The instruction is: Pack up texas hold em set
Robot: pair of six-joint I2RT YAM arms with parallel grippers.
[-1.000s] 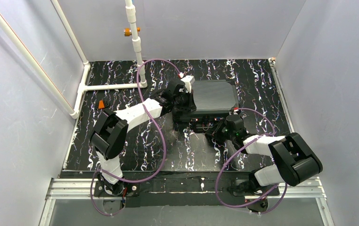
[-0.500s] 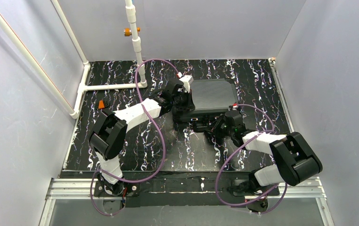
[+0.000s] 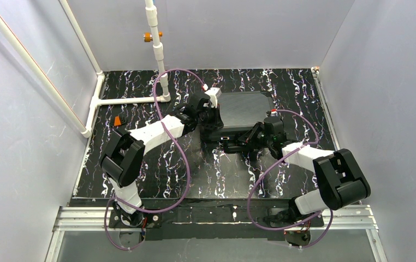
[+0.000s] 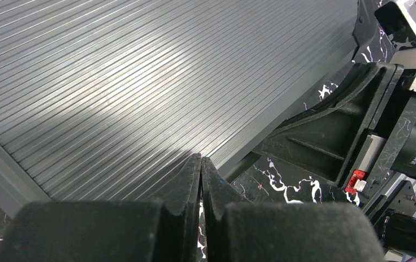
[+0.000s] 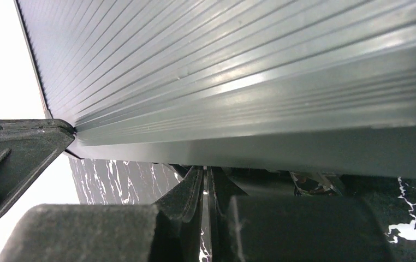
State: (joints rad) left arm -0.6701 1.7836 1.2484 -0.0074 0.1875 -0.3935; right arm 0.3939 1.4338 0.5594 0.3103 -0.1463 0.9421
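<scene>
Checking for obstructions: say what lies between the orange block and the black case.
Top view: the left arm and its purple cable cross between the orange block and the case.

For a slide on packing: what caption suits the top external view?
Shut left gripper and shut right gripper at the black hinged case, ribbed lid not fully down, on the marbled table.

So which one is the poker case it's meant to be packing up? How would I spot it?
Look at the black tabletop streaked with white. Toward its back, a little right of centre, lies the case, a flat, dark rectangular box. Its finely ribbed grey lid sets it apart from the tiny orange block far off at the left.
</scene>
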